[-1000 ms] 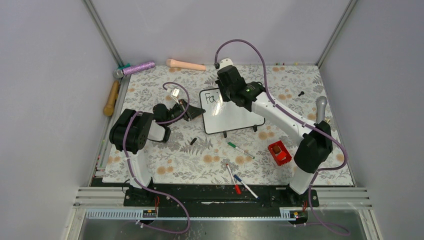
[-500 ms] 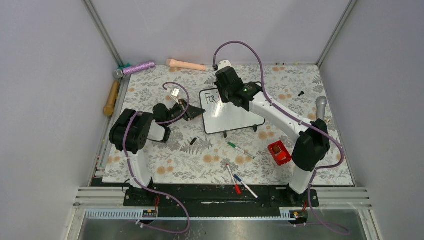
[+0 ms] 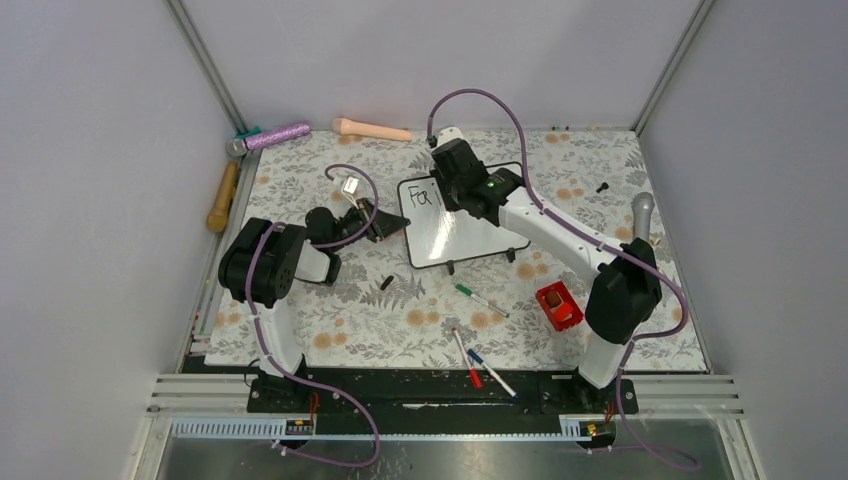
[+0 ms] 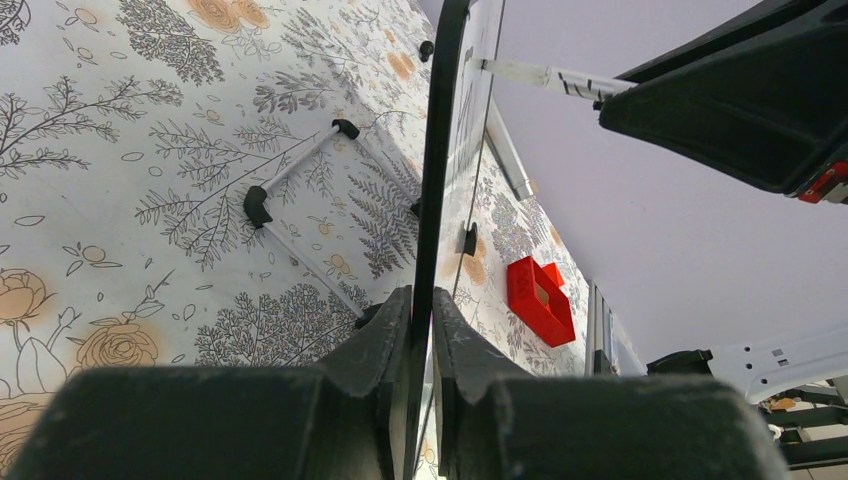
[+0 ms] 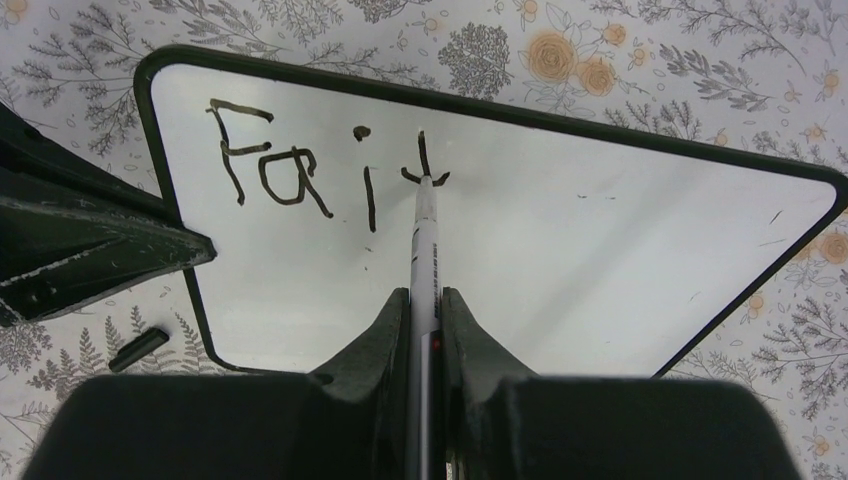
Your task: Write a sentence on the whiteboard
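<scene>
Writing on the whiteboard [image 3: 470, 240], which lies at the centre of the overhead view.
It is glossy white with a thin black frame and rounded corners; the sentence [image 5: 290, 175] reads "Fai" plus a small "t" at its upper left. The right gripper [image 5: 424, 300] is clamped on a white marker [image 5: 427, 240], tip at the "t". The left gripper [image 4: 421, 305] pinches the board's edge. Lower right, a red bin [image 3: 548, 296] holds a small brown thing [image 3: 563, 313].

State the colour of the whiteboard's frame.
The whiteboard frame is black, clearest in the right wrist view.
</scene>
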Motion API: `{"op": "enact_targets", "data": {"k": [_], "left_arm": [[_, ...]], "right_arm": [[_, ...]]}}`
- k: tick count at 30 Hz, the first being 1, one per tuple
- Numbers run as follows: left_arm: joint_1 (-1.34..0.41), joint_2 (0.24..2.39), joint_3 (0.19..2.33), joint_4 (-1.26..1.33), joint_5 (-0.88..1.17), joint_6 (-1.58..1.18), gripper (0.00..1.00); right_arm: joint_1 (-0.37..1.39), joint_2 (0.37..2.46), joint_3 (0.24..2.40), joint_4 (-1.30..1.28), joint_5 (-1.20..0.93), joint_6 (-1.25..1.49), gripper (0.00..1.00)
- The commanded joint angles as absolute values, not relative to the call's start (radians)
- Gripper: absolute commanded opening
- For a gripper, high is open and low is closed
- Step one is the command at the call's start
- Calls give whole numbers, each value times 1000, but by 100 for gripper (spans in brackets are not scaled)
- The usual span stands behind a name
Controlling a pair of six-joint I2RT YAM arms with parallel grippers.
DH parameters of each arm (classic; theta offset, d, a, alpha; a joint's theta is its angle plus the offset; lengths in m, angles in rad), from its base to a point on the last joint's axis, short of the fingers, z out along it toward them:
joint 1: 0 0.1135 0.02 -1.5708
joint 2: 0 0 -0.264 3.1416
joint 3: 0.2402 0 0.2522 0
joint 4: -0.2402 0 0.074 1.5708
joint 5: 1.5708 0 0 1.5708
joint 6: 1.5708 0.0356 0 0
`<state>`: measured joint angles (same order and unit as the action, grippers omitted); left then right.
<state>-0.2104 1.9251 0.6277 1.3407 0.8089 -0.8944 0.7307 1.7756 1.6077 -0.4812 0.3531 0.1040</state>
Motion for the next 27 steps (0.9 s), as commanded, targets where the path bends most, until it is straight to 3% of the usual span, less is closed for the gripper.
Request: {"op": "enact_targets", "data": {"k": [1,27], "left_arm": [[-212,1890,624,1422,822,-897,2],[-211,1884,620,1421,823,-896,2]], "right_arm": [[724,1730,1570,-482,340,121,0],[724,1708,1537,-510,347,110,0]]}}
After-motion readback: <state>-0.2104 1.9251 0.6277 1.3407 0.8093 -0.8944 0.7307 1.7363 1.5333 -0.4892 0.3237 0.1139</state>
